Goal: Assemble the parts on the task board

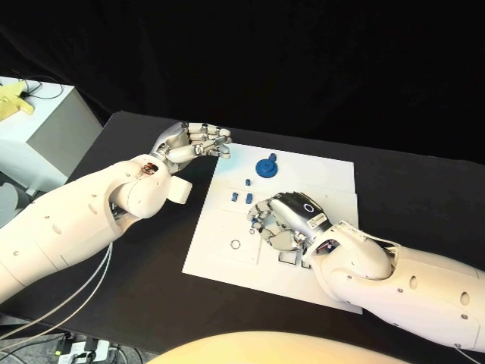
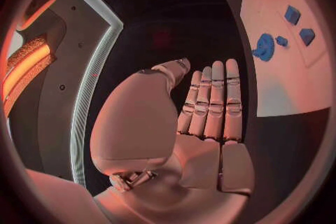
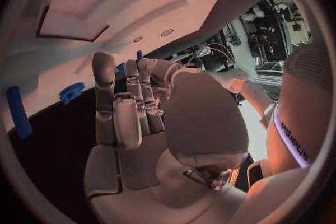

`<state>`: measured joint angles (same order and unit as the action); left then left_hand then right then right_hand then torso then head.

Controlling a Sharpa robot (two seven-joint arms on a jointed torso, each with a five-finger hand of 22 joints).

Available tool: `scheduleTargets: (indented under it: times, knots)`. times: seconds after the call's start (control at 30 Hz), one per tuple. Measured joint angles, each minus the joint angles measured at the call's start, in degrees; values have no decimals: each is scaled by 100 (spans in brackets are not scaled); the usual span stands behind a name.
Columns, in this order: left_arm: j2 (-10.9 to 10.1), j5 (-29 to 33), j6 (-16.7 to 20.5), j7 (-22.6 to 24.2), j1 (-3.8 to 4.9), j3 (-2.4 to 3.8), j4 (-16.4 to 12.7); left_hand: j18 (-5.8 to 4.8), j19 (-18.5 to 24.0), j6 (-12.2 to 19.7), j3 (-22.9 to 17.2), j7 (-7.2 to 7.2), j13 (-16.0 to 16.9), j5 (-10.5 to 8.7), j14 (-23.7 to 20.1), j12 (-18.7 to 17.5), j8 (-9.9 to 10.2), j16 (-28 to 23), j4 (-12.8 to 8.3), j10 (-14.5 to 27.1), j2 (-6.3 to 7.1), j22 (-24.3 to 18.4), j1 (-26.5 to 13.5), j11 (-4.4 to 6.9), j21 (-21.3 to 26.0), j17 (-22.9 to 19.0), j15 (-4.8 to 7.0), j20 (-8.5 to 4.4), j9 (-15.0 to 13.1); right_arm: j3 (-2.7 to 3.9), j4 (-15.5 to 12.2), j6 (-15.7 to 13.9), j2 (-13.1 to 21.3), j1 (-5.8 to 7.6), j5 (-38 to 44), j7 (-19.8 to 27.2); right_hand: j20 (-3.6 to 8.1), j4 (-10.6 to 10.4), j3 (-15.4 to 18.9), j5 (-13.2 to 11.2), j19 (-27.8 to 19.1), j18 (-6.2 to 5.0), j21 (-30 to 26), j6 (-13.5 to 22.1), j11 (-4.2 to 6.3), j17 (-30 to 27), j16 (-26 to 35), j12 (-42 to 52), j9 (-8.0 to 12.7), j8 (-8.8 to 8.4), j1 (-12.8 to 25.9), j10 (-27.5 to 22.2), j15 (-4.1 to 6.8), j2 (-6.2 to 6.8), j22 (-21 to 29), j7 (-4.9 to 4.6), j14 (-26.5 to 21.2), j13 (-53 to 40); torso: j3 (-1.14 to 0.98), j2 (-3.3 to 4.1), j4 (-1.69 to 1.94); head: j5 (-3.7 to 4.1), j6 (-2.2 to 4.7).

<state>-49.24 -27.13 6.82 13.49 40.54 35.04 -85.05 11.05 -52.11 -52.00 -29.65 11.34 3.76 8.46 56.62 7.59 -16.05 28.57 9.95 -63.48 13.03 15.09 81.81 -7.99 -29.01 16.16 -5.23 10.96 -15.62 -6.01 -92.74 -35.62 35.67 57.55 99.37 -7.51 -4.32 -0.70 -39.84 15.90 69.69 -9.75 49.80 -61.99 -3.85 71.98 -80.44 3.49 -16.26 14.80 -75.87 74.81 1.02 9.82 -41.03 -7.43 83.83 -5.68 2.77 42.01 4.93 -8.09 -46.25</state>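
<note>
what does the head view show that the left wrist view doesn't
Head view alone: the right hand palm-down over the middle of the task board, and a white box beyond the table's corner. Left wrist view alone: the left hand's palm with straight, empty fingers, and two square blue parts. Both show the blue gear on the board.

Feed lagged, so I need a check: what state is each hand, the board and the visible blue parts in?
left hand: off the board's left edge, fingers together, holding nothing.
right hand: lowered over the board's middle, fingers curled down; contents hidden.
task board: flat on the table.
blue gear: on the board's far part, untouched.
small blue parts: on the board beside the right hand.
</note>
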Motion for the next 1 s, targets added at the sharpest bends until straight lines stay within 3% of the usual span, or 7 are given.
scheduleTargets:
  times: [0.3, 1.0]
  knots:
    - [19, 0, 0, 0, 0, 1, 2, 0, 0, 0, 0, 0, 0, 0, 0, 0, 0, 0, 0, 0, 0, 0, 0, 0, 0, 0, 0, 0, 0, -13, 28, 1, -52, -43, 121, -61, 0, 0, 1, 1, 0, 0, 0, 2, 0, -1, 0, -1, -1, -3, -1, 0, 0, -1, 10, -2, 0, 3, -2, -2, -3, -68, -54]
    - [32, 0, -1, -4, 0, 2, 9, 0, 0, 0, 0, 0, 0, 0, 0, -29, 0, -28, 0, 0, -24, -5, 24, 0, 0, 14, 0, 0, 9, -30, 60, 20, -54, -58, 199, -104, 0, 8, -26, -19, 0, 0, -24, 9, 0, 13, -25, -6, -37, 5, -10, 0, -1, -9, 21, -9, 1, -1, 0, -2, -4, -110, -124]
